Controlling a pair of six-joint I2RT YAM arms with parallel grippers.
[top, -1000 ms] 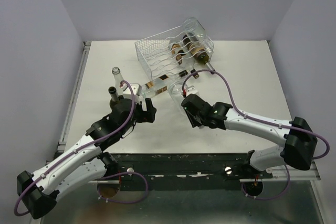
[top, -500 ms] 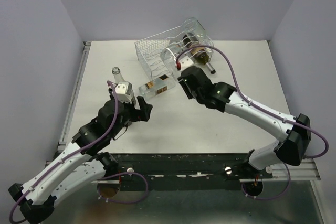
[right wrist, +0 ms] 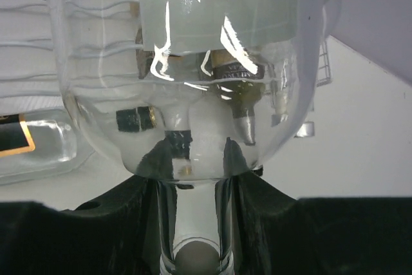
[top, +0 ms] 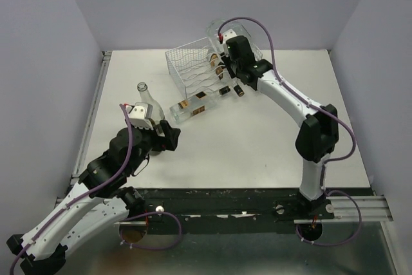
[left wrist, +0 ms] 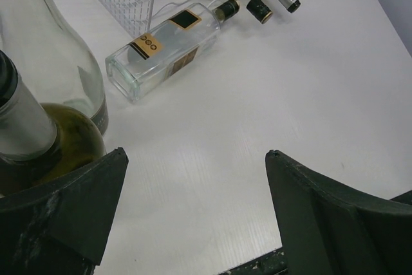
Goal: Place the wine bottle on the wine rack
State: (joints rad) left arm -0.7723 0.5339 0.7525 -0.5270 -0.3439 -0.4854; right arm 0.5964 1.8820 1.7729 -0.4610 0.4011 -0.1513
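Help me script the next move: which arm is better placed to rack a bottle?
Right. The right gripper holds a clear bottle by its neck at the wine rack; the left gripper is open and empty.

Rack (top: pixel 191 72): white wire, grid walls, wavy rows. Table (top: pixel 257 140): plain white. I read the flat bottle (left wrist: pixel 164 46) as clear glass, with black labels trimmed in gold and a black cap. Round bottle (right wrist: pixel 199 62): clear, with white glare streaks. Dark bottle (left wrist: pixel 64 140): olive green, grey foil neck. Cables (top: pixel 244 18): purple.
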